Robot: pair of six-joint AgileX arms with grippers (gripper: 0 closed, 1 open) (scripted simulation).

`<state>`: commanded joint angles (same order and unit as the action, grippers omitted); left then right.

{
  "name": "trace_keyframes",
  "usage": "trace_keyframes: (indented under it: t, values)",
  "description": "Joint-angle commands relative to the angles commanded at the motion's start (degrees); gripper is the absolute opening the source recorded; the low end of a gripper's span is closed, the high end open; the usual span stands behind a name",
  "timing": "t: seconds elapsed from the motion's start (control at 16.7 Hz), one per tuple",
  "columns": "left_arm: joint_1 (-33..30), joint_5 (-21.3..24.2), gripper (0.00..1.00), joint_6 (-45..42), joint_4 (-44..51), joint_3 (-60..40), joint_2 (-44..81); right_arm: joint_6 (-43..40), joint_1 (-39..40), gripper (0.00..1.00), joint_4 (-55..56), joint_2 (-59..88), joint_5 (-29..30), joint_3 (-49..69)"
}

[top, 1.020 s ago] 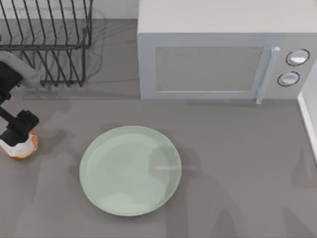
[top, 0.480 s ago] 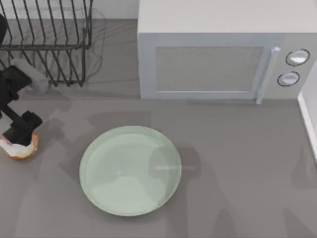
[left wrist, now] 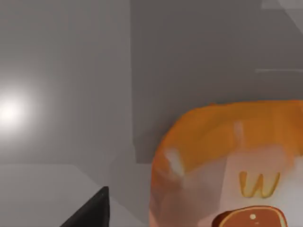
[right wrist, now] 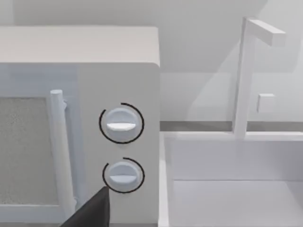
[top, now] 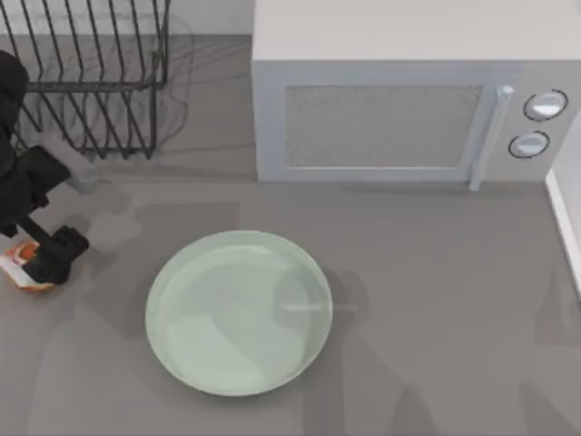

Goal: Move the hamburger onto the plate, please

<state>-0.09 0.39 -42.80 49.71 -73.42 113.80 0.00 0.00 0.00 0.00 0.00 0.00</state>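
The left gripper (top: 44, 262) sits at the far left edge of the table, directly over the hamburger (top: 27, 271), with the dark wrist and arm covering most of it from above. Whether its fingers are spread around the hamburger or already pressed on it cannot be told; one dark fingertip (left wrist: 90, 213) shows in the left wrist view, just beside the hamburger's flank and not clearly touching it.

The hamburger (left wrist: 232, 170) rests on the table (top: 436, 300), well to the left of the plate (top: 239, 312) and apart from its rim. It looks like a small wrapped item: an orange band on top, a paler white body below with a yellow mark, and a brown round patch near the bottom of the wrist view. It is probably light and somewhat soft, so a hard squeeze could dent it, and the glossy wrapping may be slippery. The safest hold would seem to be across its sides at mid height, with the fingers on opposite flanks rather than on the rounded top.

It is round and squat, so it has no real long axis on the table; its short axis appears to stand upright, and any approach angle around it should serve about equally.

Behind the plate stand a wire rack (top: 86, 77) at the left and a microwave (top: 408, 100) toward the right. The right gripper (right wrist: 90, 213) is parked near the microwave's dials, its state impossible to judge.
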Motion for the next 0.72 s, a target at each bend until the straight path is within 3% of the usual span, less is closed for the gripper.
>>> trace_keyframes:
  t: [0.24, 0.48, 0.72]
  values:
    - [0.0, 0.0, 1.00, -0.1, -7.3, 4.0, 3.5, 0.0, 0.0, 1.00, 0.0, 0.0, 0.0, 0.0]
    - [0.0, 0.0, 1.00, -0.1, -7.8, 4.3, 3.7, 0.0, 0.0, 1.00, 0.0, 0.0, 0.0, 0.0]
    - [0.0, 0.0, 0.70, -0.1, -7.8, 4.3, 3.7, 0.0, 0.0, 1.00, 0.0, 0.0, 0.0, 0.0]
